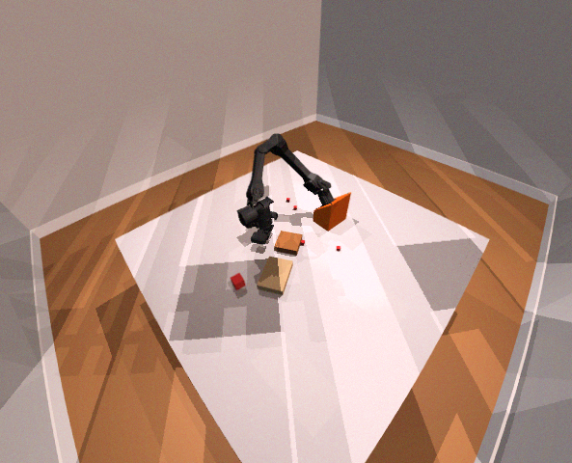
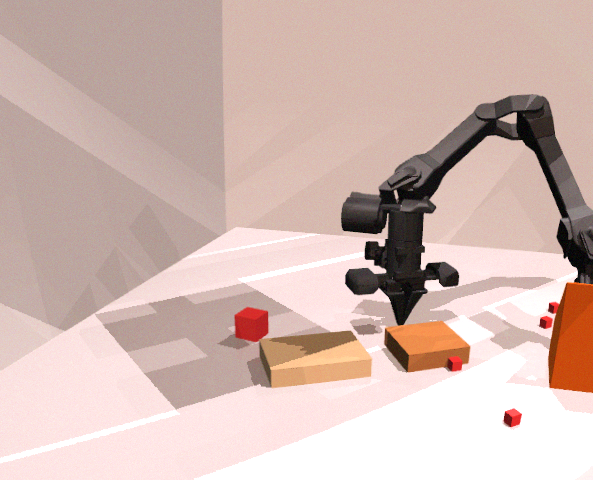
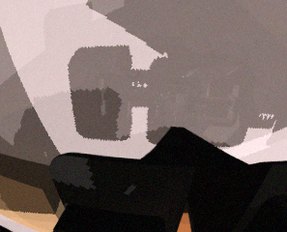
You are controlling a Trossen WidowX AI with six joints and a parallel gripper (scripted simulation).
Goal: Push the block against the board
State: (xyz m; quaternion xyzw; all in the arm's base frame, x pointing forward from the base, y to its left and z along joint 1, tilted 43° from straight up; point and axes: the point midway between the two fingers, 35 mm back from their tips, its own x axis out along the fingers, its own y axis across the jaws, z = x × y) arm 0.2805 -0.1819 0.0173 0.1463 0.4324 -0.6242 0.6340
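The square block [image 1: 288, 241] [image 2: 425, 341], orange-brown, lies flat; a sliver of the block [image 3: 185, 224] shows between the dark finger parts in the wrist view. The board [image 1: 271, 281] [image 2: 319, 372] [image 3: 24, 220] is a pale wooden rectangle lying flat. A narrow gap separates the block from the board's nearer end, and their edges are turned slightly from each other. My gripper [image 2: 401, 321] is shut and empty, pointing down just behind the block's far side in the exterior view. Whether the tips touch the block, I cannot tell. In the top view the tips are hidden.
A larger red cube [image 1: 237, 281] [image 2: 251, 324] stands beside the board. A small red cube [image 1: 302, 242] [image 2: 454, 363] is against or very near the block. Another [image 1: 338, 248] [image 2: 512, 417] lies farther off, and two more near the arm base. An orange panel [image 1: 339, 211] [image 2: 586, 341] stands by the base.
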